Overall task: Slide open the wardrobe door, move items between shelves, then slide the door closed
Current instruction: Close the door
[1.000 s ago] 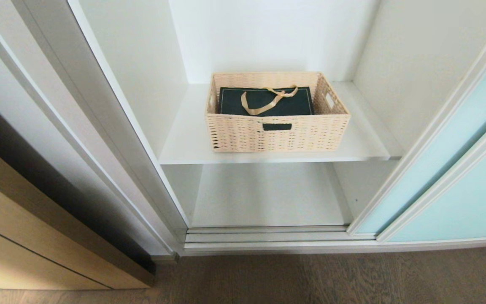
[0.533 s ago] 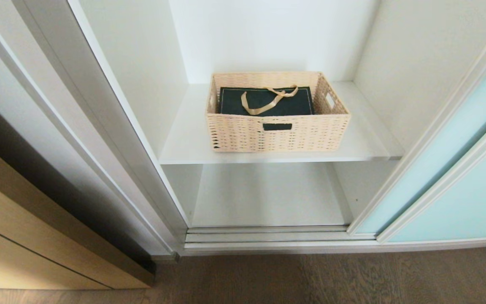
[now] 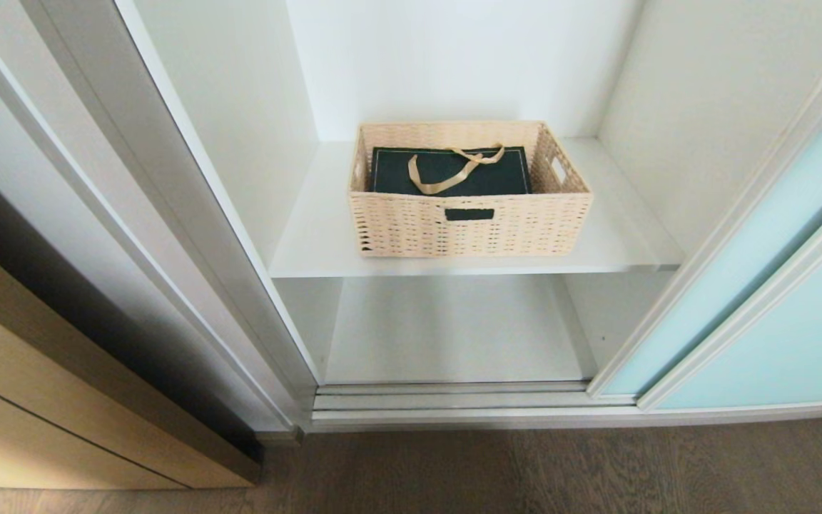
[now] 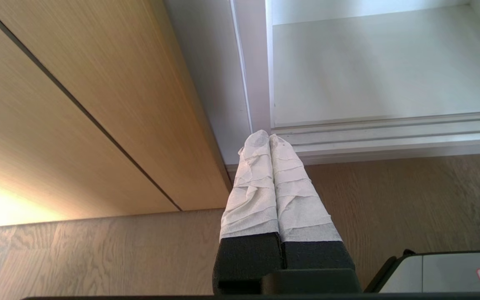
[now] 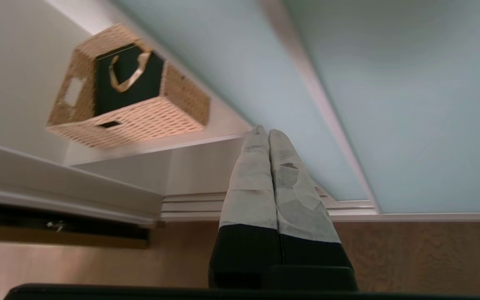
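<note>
The sliding wardrobe door [image 3: 760, 285] of pale blue-green glass stands slid to the right, so the wardrobe's inside shows. A tan wicker basket [image 3: 468, 225] sits on the upper white shelf [image 3: 311, 243] with a flat dark green gift bag [image 3: 450, 171] lying in it. The lower shelf [image 3: 447, 328] below is bare. Neither arm shows in the head view. My right gripper [image 5: 263, 132] is shut and empty, held up well above the floor before the wardrobe [image 5: 411, 104], with the basket [image 5: 131, 116] beyond it. My left gripper [image 4: 269, 137] is shut and empty held up well back from the wardrobe's bottom track.
A light wood cabinet front [image 3: 47, 400] stands left of the wardrobe's white frame [image 3: 190, 235]. Grooved bottom tracks [image 3: 454, 403] run along the threshold. Brown wood-grain floor [image 3: 525, 471] lies in front. A corner of the robot's base [image 4: 444, 271] shows in the left wrist view.
</note>
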Controlling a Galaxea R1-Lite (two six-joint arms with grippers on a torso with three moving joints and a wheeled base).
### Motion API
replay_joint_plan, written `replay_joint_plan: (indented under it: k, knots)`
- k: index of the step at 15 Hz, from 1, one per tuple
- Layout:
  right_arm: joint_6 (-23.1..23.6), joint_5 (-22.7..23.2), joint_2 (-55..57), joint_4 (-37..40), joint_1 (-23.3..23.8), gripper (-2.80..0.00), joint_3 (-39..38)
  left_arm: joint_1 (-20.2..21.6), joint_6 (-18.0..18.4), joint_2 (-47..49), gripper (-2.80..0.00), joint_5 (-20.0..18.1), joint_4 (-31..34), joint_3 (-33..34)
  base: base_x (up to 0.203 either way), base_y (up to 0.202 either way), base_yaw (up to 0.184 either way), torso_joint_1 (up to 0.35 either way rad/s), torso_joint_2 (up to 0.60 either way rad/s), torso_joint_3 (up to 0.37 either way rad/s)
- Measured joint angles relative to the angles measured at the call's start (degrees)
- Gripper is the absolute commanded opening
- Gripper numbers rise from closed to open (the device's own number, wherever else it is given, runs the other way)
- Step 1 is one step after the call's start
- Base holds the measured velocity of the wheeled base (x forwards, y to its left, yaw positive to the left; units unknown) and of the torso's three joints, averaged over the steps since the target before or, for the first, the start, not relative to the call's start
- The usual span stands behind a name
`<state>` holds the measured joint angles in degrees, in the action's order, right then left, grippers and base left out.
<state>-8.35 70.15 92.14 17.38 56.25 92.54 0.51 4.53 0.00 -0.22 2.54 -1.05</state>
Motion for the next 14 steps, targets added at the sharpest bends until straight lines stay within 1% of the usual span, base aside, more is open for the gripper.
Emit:
replay_joint_plan:
  k: [1,3,8,12,14]
  knots:
    - [0.0,-1.2,0.6,-0.1,-0.1,-2.8,1.0,0.0,0.0,0.0,-2.8,0.0,0.0,0.0,0.0,0.0,0.0,0.0,0.0,0.0]
    - [0.0,-2.1,2.1,-0.1,-0.2,-2.8,3.1,0.0,0.0,0.0,-2.8,0.0,0.0,0.0,0.0,0.0,0.0,0.0,0.0,0.0]
    - [-0.2,-2.2,5.4,0.1,-2.1,-2.8,5.2,0.0,0.0,0.0,-2.8,0.0,0.0,0.0,0.0,0.0,0.0,0.0,0.0,0.0]
    - [-0.1,-2.3,7.1,0.1,-2.7,-2.8,6.9,0.0,0.0,0.0,-2.8,0.0,0.0,0.0,0.0,0.0,0.0,0.0,0.0,0.0]
    - [-0.1,-4.0,7.9,0.1,-3.8,-2.8,7.6,0.0,0.0,0.0,-2.8,0.0,0.0,0.0,0.0,0.0,0.0,0.0,0.0,0.0]
